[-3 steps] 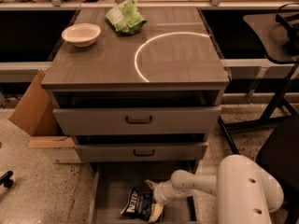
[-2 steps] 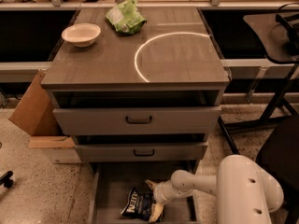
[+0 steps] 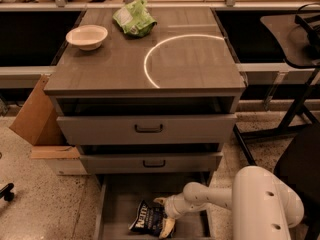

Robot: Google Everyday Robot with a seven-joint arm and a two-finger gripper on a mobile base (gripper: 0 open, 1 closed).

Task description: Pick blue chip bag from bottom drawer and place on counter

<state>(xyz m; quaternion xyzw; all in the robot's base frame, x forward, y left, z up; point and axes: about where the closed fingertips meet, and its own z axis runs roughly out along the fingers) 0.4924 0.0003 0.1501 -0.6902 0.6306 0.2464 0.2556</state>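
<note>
Camera view, looking down on the cabinet front. Bottom drawer (image 3: 119, 204) pulled out at floor level. Blue chip bag (image 3: 147, 218) lies flat on the drawer floor, toward the front, white lettering up. Gripper (image 3: 164, 215) down inside the drawer at the bag's right end. Its two pale fingers are spread apart, one tip behind that end and one in front. Whether they press the bag cannot be made out. White arm (image 3: 262, 204) reaches in from the right. Two upper drawers with black handles, the top one (image 3: 148, 128) slightly out. On the worktop (image 3: 200, 69): white arc (image 3: 150, 59), pale bowl (image 3: 86, 36) at rear left, green bag (image 3: 134, 18) just beside it. Cardboard box (image 3: 32, 111) left of the cabinet.
</note>
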